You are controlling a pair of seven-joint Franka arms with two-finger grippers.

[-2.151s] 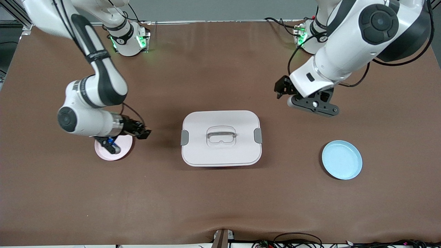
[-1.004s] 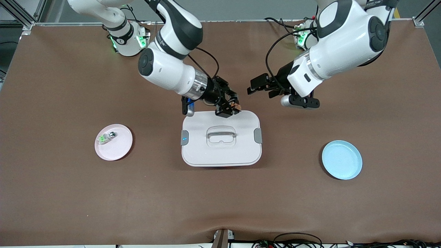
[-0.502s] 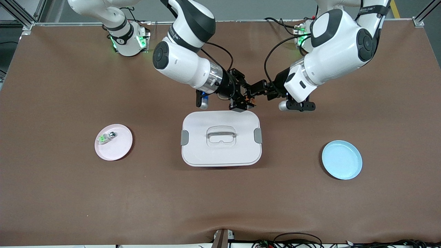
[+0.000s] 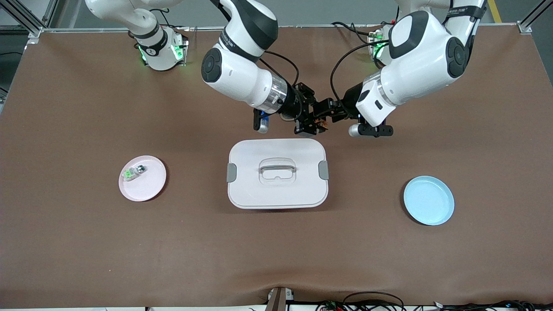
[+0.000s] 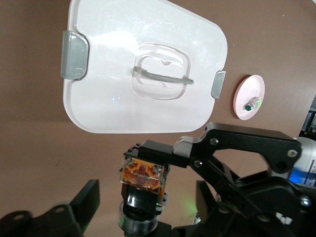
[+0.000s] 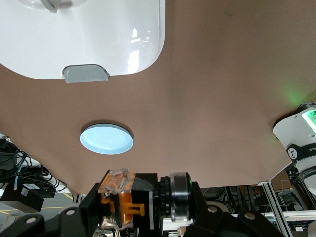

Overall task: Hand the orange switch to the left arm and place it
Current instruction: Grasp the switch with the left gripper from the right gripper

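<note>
Brown bench [image 4: 86, 242] carries the white box [image 4: 276, 190], and over the strip just farther from the front camera the right gripper [image 4: 312, 124] is clamped on the orange switch [image 4: 320, 124] while the left gripper [image 4: 330, 113], fingers spread, flanks that switch.

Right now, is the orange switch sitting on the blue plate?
No: the blue plate holds nothing, and the orange switch is up in the air between the right gripper and the left gripper, above the table near the box.
</note>
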